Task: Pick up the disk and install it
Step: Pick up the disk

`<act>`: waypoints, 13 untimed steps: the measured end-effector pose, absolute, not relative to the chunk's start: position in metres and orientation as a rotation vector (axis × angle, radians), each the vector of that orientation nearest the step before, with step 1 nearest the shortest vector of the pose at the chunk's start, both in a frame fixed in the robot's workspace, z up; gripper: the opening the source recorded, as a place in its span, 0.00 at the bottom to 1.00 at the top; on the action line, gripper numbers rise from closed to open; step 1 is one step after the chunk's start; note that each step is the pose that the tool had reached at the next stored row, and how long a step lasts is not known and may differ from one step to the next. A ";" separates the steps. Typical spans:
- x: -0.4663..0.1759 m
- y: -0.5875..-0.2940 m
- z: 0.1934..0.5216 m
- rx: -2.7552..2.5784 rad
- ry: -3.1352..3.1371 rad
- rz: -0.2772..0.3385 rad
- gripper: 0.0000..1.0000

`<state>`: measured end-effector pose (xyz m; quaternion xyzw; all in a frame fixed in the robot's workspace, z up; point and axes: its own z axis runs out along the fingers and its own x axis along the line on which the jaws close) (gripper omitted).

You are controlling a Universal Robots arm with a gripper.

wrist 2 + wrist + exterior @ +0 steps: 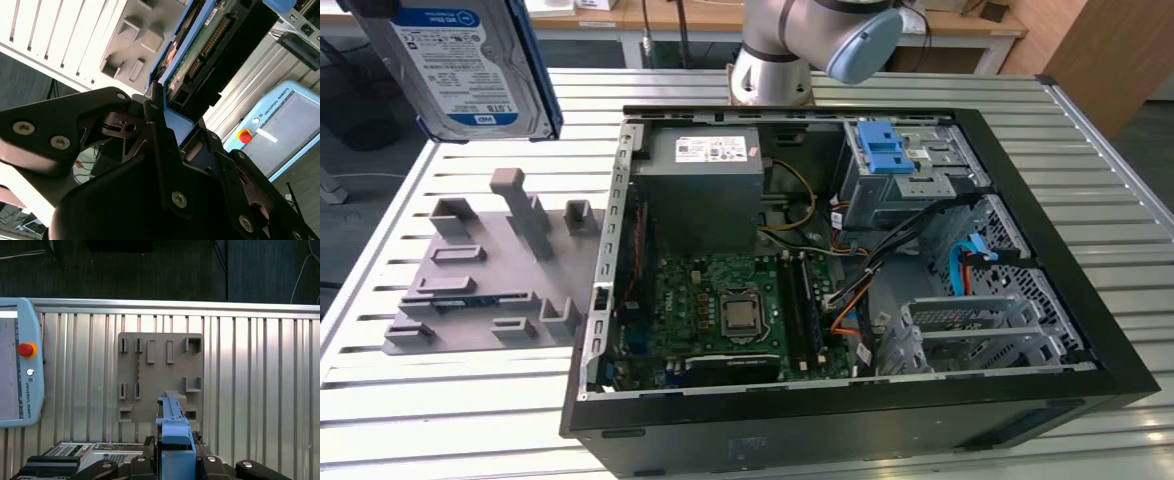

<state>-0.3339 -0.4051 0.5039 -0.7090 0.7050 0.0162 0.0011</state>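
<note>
Gripper (175,125) clamps disk (467,70) edges, high abv grey jig (480,292), clear of case (854,432)

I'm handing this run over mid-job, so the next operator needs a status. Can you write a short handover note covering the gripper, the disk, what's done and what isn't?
Gripper: the gripper is shut on the disk, a flat silver metal hard drive with a white-and-blue label in a blue plastic carrier.
Position: the disk is held in the air to the exterior view's left of the open black computer case. In the first wrist view, the grey plastic fixture plate lies below it.
Done: pickup. The disk is off the plate.
Left: install. The disk is not yet in the case.
</note>
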 end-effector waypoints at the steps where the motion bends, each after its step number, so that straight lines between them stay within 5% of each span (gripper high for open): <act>1: -0.332 -0.405 0.504 -2.226 2.213 0.051 0.36; 13: -0.316 -0.405 0.504 -2.226 2.213 0.051 0.36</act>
